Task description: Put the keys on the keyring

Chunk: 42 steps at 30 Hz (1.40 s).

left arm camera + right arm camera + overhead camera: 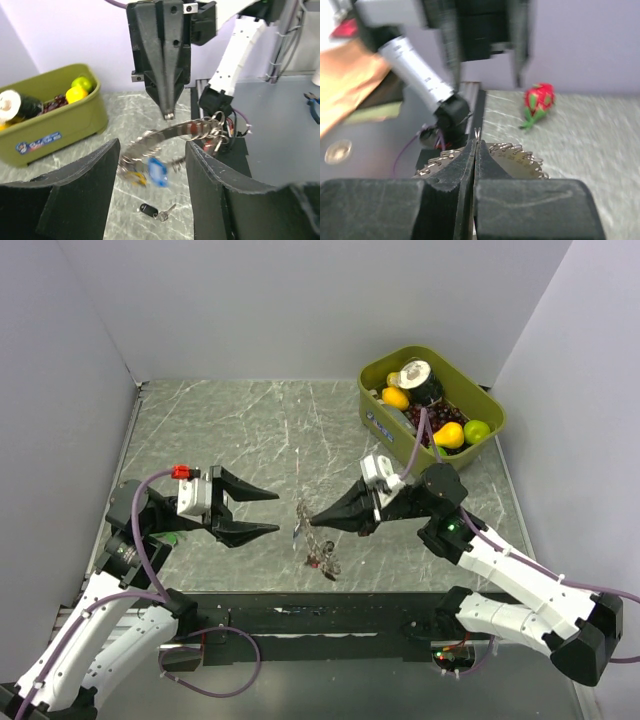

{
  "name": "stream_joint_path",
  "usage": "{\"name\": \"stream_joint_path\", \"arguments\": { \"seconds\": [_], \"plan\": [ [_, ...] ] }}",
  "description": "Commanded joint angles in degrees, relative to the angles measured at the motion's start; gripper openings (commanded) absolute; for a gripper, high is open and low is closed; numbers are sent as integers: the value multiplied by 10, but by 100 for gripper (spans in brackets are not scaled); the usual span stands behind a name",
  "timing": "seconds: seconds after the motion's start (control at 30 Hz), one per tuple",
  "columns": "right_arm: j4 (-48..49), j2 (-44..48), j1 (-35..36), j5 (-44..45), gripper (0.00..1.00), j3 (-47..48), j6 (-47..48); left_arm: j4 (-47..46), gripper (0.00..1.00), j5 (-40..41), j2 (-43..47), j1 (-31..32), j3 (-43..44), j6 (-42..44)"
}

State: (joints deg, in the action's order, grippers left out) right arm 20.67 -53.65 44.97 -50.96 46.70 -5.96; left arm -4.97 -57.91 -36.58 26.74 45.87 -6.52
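Hanging above the grey marbled worktop (pixel 220 430), the thin grey coiled metal keyring (pixel 165 134) was seen clamped between the closed fingers of the right arm's black end effector (pixel 310 521). A blue-headed key (pixel 157 172), blurred, was shown dangling from the ring's lower arc, with a cluster of small metal rings (pixel 212 131) bunched at one end. The left arm's black end effector (pixel 277 511) was pictured just beside the ring, its fingers held apart and nothing gripped between them. A small black-headed key (pixel 148 210) was seen lying on the worktop below. An olive-green plastic bin (pixel 375 418) of toy fruit was pictured at the far right corner.
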Motion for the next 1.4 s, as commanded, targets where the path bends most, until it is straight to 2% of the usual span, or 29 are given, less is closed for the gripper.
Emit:
{"name": "stream_joint_path", "arguments": {
  "seconds": [0.0, 0.13, 0.3, 0.37, 0.47, 0.57, 0.6, 0.63, 0.73, 0.87, 1.0, 1.1, 1.37],
  "plan": [
    [121, 7, -1, -163, 0, -1, 100, -40, 60, -53, 0, -2, 1, -2],
    [170, 29, -1, -208, 0, -27, 137, -29, 60, -67, -9, -2, 7, 11],
    [112, 30, -1, -257, 0, -2, 198, -35, 59, -89, -17, -2, 15, 15],
    [122, 31, -1, -251, 0, -3, 189, -46, 57, -91, -19, -2, 18, 12],
    [180, 38, -1, -210, 0, -20, 135, -78, 52, -91, -23, 0, 20, -9],
    [264, 45, -1, -74, 0, -57, 52, -134, 46, -67, -25, 10, 7, -63],
    [264, 51, -1, 2, 0, -58, 31, -173, 45, -46, -26, 20, 3, -76],
    [242, 54, -1, 40, 0, -57, 18, -185, 44, -30, -26, 25, 1, -92],
    [201, 58, -1, 119, 0, -37, -15, -227, 42, 22, -27, 52, -10, -117],
    [228, 59, -1, 187, 0, -45, -72, -302, 39, 49, -46, 80, -37, -162],
    [220, 56, -1, 218, 0, -38, -101, -376, 36, 68, -70, 103, -53, -200],
    [270, 52, -1, 225, 0, -54, -131, -387, 35, 96, -83, 110, -56, -200],
    [317, 38, 1, 192, 0, -64, -159, -427, 50, 138, -117, 111, -61, -217]
  ]
}}
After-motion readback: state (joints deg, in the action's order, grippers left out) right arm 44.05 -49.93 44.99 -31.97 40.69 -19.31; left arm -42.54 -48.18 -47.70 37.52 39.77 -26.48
